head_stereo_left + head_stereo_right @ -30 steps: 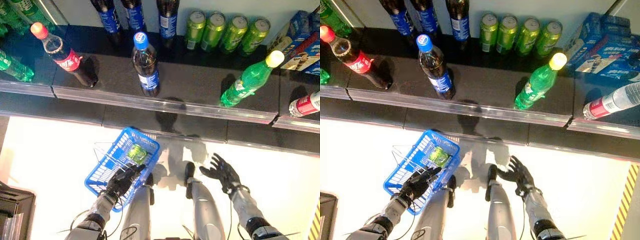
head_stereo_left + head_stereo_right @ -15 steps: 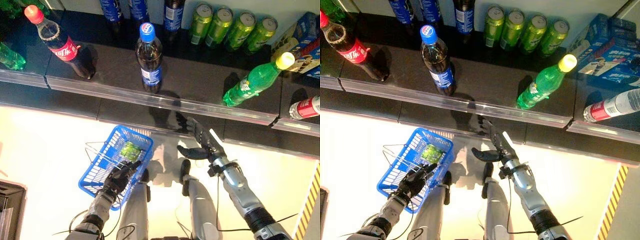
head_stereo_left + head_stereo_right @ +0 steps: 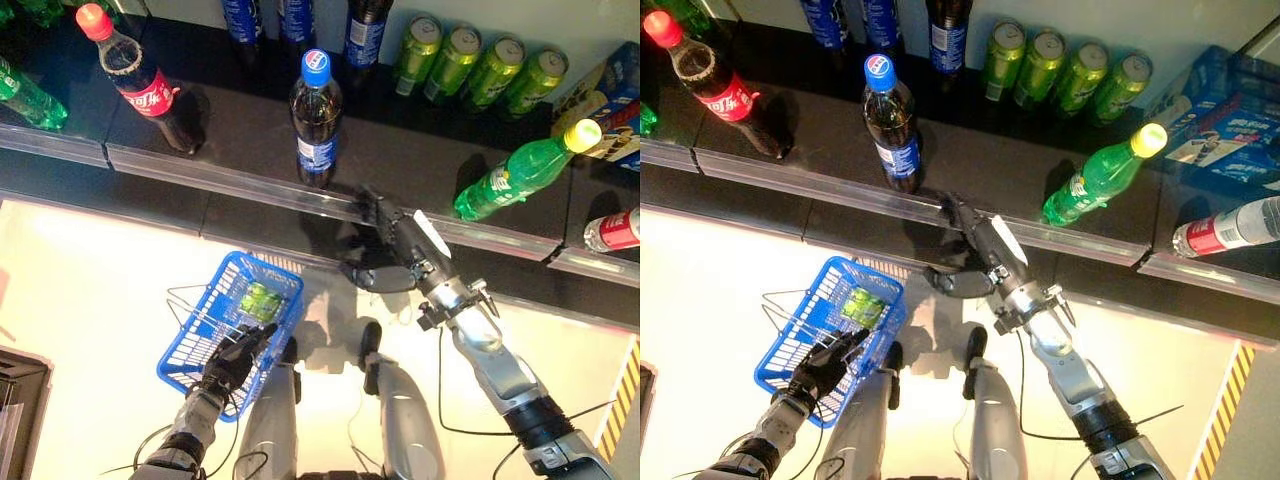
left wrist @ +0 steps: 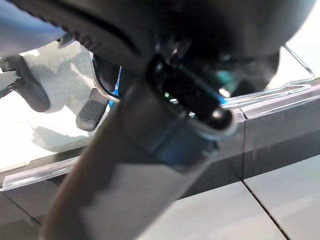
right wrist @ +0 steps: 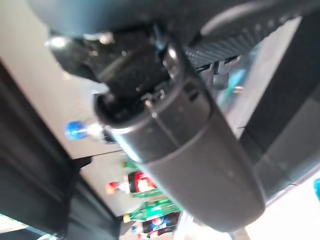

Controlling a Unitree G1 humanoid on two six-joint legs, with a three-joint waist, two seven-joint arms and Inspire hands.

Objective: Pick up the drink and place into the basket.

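Observation:
The blue basket [image 3: 212,345] hangs low at the left, off the floor. My left hand [image 3: 236,361] is shut on its thin wire handles. Two green cans lie inside it. My right hand [image 3: 396,243] is open, with its fingers stretched out at the shelf's clear front rail [image 3: 200,173]. It is just below and to the right of a dark cola bottle with a blue cap [image 3: 316,122], and apart from it. A green bottle with a yellow cap [image 3: 520,175] stands to the hand's right.
On the dark shelf, green cans [image 3: 480,75] stand in a row at the back, with dark blue-labelled bottles [image 3: 290,18] beside them. A red-capped cola bottle [image 3: 138,88] stands at the left. A red-labelled bottle [image 3: 612,230] and blue boxes [image 3: 615,85] are at the right.
My right arm has risen from low near the floor up to the shelf's front rail, with the hand staying open. The basket and my left hand have kept their place.

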